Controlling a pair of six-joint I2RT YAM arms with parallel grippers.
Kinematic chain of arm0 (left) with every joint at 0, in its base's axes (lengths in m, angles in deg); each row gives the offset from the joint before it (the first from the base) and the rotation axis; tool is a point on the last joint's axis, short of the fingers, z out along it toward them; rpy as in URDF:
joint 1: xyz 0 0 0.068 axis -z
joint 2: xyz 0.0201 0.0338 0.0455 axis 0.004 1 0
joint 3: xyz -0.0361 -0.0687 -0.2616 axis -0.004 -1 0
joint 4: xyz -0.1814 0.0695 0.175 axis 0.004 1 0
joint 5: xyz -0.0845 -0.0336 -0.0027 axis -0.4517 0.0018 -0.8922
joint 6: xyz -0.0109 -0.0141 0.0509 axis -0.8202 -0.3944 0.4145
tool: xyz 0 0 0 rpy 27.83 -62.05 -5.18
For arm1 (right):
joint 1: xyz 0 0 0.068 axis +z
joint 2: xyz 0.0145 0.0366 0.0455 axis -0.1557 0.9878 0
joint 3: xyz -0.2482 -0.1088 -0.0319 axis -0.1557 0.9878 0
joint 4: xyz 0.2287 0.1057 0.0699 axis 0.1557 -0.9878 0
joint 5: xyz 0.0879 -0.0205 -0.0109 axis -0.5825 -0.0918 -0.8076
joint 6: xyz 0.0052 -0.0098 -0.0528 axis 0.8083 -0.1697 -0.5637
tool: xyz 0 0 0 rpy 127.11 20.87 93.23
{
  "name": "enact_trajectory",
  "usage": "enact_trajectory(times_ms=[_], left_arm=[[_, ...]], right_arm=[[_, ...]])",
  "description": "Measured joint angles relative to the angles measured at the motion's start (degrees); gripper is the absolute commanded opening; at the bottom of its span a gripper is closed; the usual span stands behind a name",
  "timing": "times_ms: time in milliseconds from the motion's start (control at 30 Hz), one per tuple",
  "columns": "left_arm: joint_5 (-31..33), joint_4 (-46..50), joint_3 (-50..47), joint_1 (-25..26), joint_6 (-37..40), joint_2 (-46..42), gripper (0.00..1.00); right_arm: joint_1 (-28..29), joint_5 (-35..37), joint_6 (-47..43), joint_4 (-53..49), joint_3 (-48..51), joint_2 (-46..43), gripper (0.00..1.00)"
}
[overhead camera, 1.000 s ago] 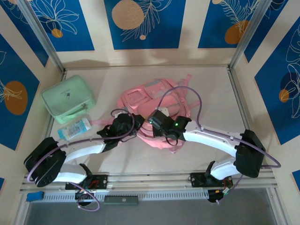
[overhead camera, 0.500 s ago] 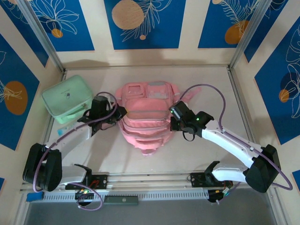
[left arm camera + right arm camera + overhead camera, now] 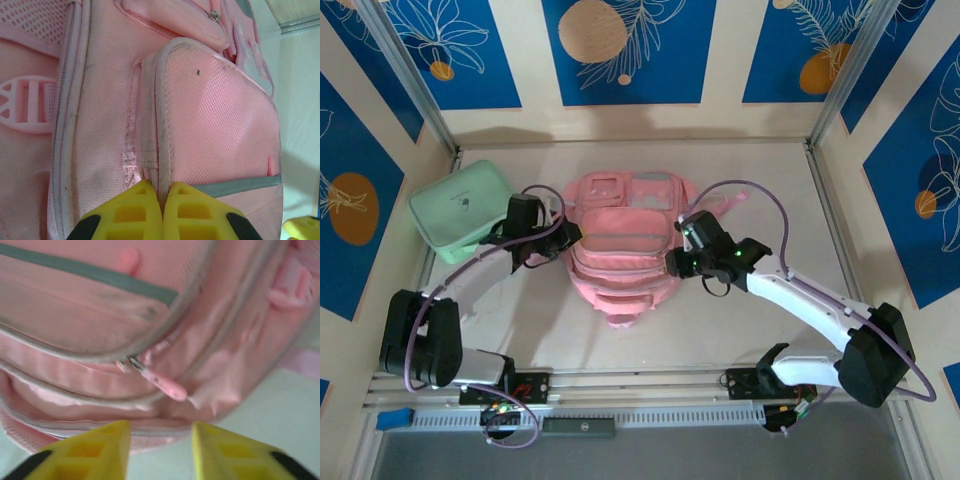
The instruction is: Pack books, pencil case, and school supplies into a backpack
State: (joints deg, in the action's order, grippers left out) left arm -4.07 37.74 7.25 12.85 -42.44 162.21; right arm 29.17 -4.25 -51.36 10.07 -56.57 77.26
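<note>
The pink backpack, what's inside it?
You can't tell from here. The backpack lies flat, and no pocket is open enough to show its inside. You can see pink fabric, zip lines and a pink zip pull outside. Anything packed inside is covered.

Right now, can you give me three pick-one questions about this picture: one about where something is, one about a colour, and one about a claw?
1. Where is the mint-green case in the top view? A. Left of the backpack B. On top of it C. Right of it
2. What colour is the backpack? A. Blue B. Pink C. Grey
3. How is the right claw? A. Shut on a book B. Shut on a strap C. Open, holding nothing
Answers: 1 A, it lies left of the backpack. 2 B, its fabric is pink. 3 C, its yellow fingers stand apart with nothing between.
</note>
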Motion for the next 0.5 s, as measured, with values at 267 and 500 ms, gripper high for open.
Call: enact_trajectory(times_ms=[267,500], left_arm=[[-2.1,2.2,5.9,-3.2,4.5,3.5,0.42],[1.4,-7.0,-6.6,-0.9,-7.7,-12.1,0.55]], right_arm=[[-6.3,-12.4,-6.3,8.5,0.0,4.0,0.52],[-6.4,-17.4,-9.7,11.1,0.0,5.7,0.56]])
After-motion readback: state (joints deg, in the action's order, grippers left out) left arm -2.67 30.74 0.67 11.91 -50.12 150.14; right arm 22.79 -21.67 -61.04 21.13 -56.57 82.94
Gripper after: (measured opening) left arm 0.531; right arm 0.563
